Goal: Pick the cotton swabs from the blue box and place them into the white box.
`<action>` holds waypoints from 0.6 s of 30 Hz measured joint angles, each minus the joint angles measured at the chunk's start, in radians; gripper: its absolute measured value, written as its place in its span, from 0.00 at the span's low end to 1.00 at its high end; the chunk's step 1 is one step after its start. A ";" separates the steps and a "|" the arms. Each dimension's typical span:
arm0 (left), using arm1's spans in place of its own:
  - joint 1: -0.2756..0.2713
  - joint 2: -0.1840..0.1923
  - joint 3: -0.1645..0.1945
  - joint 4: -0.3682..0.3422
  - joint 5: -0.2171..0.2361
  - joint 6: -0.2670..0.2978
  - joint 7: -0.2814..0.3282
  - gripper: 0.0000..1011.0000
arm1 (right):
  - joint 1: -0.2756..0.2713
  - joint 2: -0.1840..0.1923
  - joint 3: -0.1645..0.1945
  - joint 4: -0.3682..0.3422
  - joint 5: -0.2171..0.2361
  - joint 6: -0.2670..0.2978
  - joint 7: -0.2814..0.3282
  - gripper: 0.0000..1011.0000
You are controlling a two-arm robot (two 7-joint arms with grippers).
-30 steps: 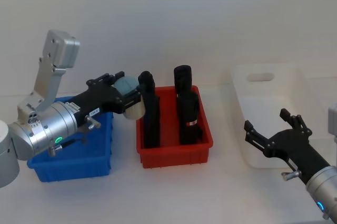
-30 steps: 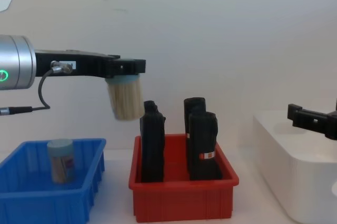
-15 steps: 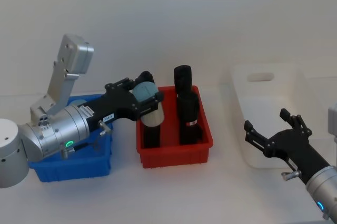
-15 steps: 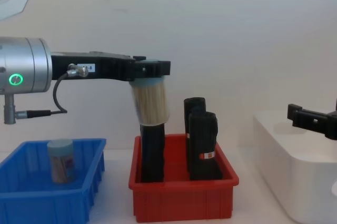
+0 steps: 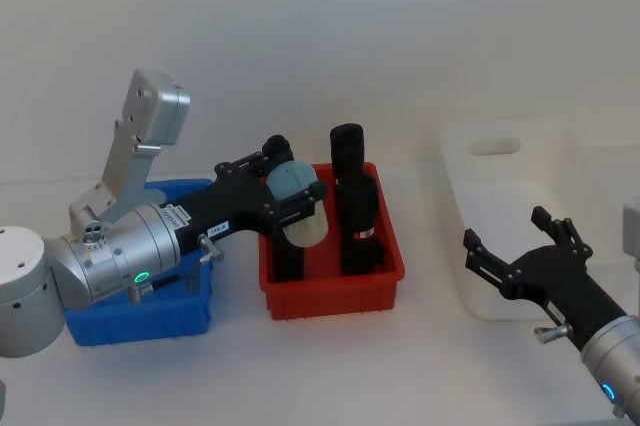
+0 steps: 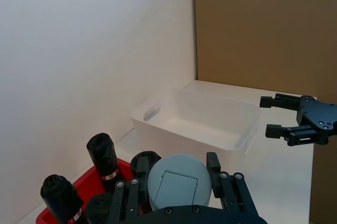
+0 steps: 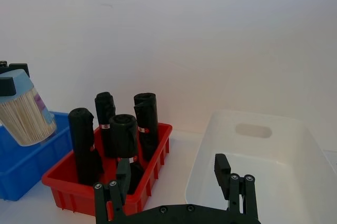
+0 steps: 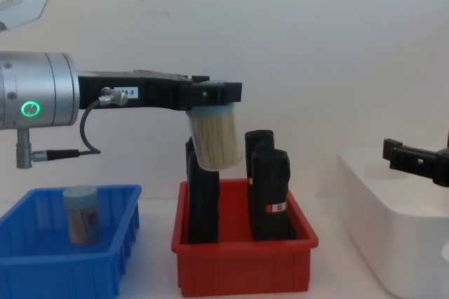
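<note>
The left hand [image 8: 212,93] is pressed together on the light blue cap of one tub of cotton swabs [image 8: 216,140], gripping it from the sides so that the clear body packed with pale sticks hangs below, tilted a little. In the chest view the tub sits at centre frame, in the air above the red bin [image 8: 242,271] and level with the tops of the tall black blocks [image 8: 270,194] standing in it, just beside the left-hand one. A second tub [image 8: 81,213] stands upright in the blue box [image 8: 42,267] at lower left. The white box [image 5: 455,196] lies at the right of the head view, well apart from the carried tub, on the pale tabletop [image 5: 400,356]. The right hand [image 5: 515,241] hovers spread wide at lower right, before the white box's near wall, holding nothing. The step in hand looks like the carry: the tub is out of the blue box and partway across. The next move probably calls for keeping the tub high enough to pass over the black blocks, travelling on towards the right until it is above the white box's opening, then lowering and spreading the fingers; whether the right hand is meant to take it over cannot be told.
</note>
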 joint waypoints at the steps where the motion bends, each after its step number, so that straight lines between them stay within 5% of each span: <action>1: 0.000 0.000 0.000 0.000 0.000 0.000 -0.001 0.66 | 0.000 0.000 0.000 0.000 0.000 0.000 0.000 0.99; 18: -0.002 -0.003 0.005 0.003 -0.001 -0.005 -0.014 0.66 | 0.013 0.002 -0.016 -0.001 -0.046 0.008 0.109 0.99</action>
